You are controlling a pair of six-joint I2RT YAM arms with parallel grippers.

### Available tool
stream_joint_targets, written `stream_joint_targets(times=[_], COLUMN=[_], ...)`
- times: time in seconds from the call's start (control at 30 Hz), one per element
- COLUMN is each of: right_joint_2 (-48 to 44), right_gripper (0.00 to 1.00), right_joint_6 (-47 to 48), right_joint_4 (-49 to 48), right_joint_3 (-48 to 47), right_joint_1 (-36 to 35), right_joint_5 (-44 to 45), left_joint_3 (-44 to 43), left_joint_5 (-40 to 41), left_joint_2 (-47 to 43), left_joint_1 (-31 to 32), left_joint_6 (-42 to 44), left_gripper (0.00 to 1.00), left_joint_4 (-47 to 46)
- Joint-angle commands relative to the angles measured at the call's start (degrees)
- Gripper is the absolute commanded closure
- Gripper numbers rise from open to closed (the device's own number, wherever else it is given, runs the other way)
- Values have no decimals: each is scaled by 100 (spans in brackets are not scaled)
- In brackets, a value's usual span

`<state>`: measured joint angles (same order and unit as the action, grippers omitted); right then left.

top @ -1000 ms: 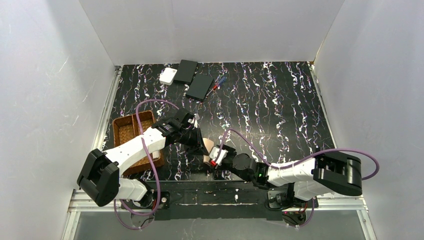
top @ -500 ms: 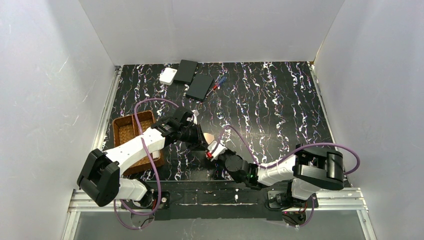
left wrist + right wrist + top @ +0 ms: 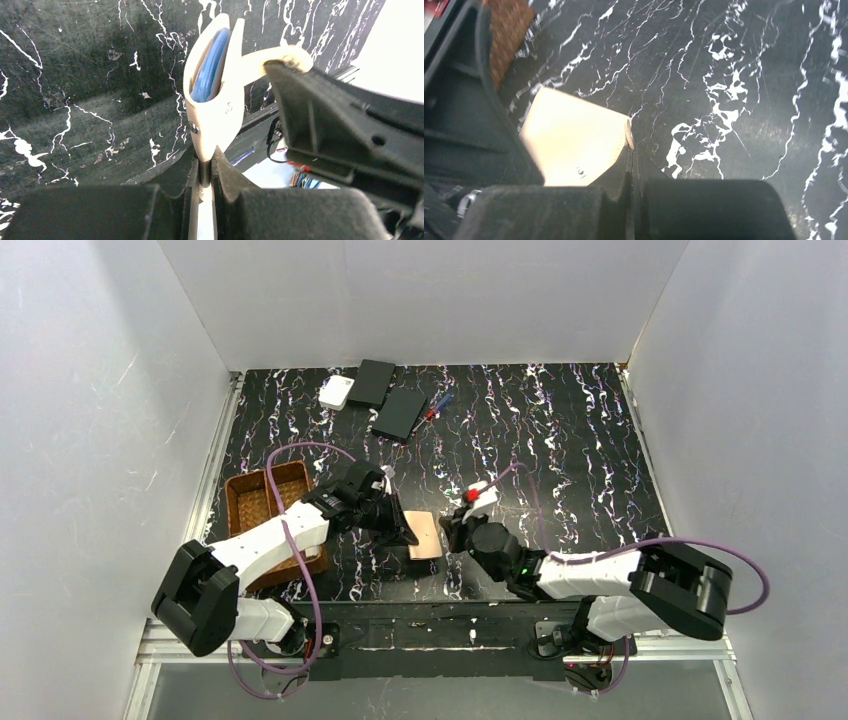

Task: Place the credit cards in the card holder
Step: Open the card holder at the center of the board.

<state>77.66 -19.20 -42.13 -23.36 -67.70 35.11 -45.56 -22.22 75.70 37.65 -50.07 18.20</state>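
Left wrist shows us the left tool (image 3: pixel 205 167) pinching the card holder (image 3: pixel 216 107); our right tool (image 3: pixel 630 162) is closed on the holder's flap.

A table (image 3: pixel 560 430) topped in black, veined all over with white streaks, fills the bottom of a plain white booth. The back wall (image 3: pixel 420 300) rises from the table's far edge. The left wall (image 3: pixel 100 440) and the right wall (image 3: pixel 750 420) stand along its side edges and meet the back wall at the two far corners. A pale metal rail (image 3: pixel 215 470) runs down the left edge. A metal frame (image 3: pixel 400 652) lines the near edge, with a grey surface (image 3: pixel 450 690) below it. The light is bright and even, leaving soft shadows and a faint sheen on the tabletop.
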Motion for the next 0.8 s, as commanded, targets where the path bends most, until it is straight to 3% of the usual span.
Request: stream_joint_targets(times=[0.0,0.1,0.23,0.33,0.6,0.77], right_joint_2=[-585,-763,-1112,-1467,-1845,-1748], right_gripper=[99,99,99,99,99,99], right_joint_6=[-1754,-1814,-1975,-2193,-2070,-1672], right_joint_4=[-73,460,412,945,1605,1982], right_joint_3=[118,80,400,407,174,-181], right_joint_1=[524,598,780,945,1162,1166], right_joint_5=[-655,-602,-1120,-1271,-1512,-1766], left_joint_3=[344,610,1014,985,542,729], left_joint_5=[-154,-233,-372,-327,-182,-117], left_joint_2=[-329,-458,-685,-490,684,349], left_joint_1=[74,73,63,54,58,54], left_joint_6=[-10,-39,-106,-35,155,170], left_gripper=[100,100,100,99,64,39], left_joint_4=[14,-520,-1449,-1415,-974,-1120])
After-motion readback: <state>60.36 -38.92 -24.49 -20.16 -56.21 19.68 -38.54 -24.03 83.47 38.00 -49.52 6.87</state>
